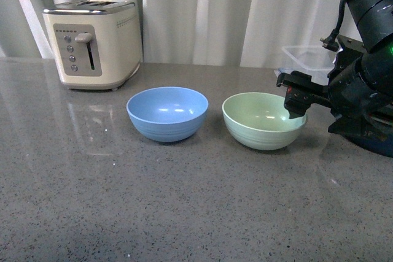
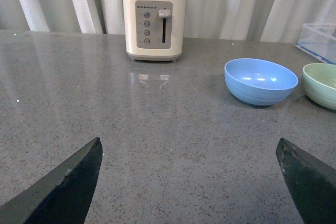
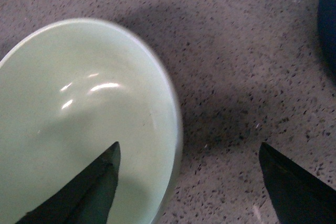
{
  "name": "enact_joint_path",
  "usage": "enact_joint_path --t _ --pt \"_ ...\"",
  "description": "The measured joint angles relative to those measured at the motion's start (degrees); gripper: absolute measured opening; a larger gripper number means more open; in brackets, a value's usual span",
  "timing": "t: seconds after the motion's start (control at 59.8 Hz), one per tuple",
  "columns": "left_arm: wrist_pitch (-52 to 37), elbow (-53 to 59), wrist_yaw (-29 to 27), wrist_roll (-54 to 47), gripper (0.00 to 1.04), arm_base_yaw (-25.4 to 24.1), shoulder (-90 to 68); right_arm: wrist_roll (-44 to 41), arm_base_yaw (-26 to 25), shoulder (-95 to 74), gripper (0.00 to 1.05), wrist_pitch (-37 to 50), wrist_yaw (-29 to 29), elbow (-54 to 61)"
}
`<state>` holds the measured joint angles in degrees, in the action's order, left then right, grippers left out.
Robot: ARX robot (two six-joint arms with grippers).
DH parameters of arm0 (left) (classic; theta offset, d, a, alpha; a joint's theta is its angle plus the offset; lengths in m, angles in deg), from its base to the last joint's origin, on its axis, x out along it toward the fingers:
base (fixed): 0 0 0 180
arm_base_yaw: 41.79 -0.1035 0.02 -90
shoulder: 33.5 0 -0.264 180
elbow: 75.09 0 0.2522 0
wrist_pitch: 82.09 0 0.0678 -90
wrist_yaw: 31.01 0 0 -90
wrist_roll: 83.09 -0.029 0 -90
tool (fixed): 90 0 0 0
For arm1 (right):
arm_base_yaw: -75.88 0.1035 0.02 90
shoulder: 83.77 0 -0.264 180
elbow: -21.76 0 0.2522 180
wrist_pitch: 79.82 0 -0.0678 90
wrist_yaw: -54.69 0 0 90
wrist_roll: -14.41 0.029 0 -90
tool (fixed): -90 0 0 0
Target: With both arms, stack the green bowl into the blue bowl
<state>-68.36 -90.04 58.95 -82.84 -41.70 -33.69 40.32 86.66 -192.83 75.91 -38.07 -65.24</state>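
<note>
Front: my right gripper (image 1: pixel 296 101) hangs over the nearest rim of one pale mint-green round plastic bowl (image 1: pixel 261 124). One light sky-blue round plastic bowl (image 1: pixel 167 113) sits just past it, not touching. One cream toaster (image 1: pixel 92 44) stands farther off.
Left wrist: my left gripper (image 2: pixel 189 182) is spread wide, with bare grey speckled counter (image 2: pixel 173 129) ahead.
Right wrist: my jaws are spread and straddle the green rim, one finger inside, one outside.

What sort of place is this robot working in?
Likely a kitchen counter, perhaps staged: a cream metal-topped toaster stands on a grey speckled stone countertop, near a light blue round plastic bowl and a pale green round plastic bowl, with white curtains behind.
</note>
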Motion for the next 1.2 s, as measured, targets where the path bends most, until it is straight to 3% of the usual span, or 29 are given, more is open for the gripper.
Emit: enact_joint_path --t 0.368,0.468,0.803,1.07,1.204 --pt "0.0 0.0 0.0 0.0 0.98 0.0 0.0 -0.2 -0.5 -4.9 0.12 -6.6 -4.0 -5.2" --pt "0.0 0.0 0.0 0.0 0.98 0.0 0.0 0.5 -0.5 -3.5 0.01 -6.2 -2.7 -5.8" --pt "0.0 0.0 0.0 0.0 0.98 0.0 0.0 -0.7 1.9 3.2 0.01 -6.7 -1.6 -6.9" --pt "0.0 0.0 0.0 0.0 0.98 0.0 0.0 -2.8 13.4 0.0 0.01 -7.9 -3.3 -18.9" --pt "0.0 0.0 0.0 0.0 0.98 0.0 0.0 -3.4 15.7 -6.5 0.01 -9.4 -5.6 -25.4"
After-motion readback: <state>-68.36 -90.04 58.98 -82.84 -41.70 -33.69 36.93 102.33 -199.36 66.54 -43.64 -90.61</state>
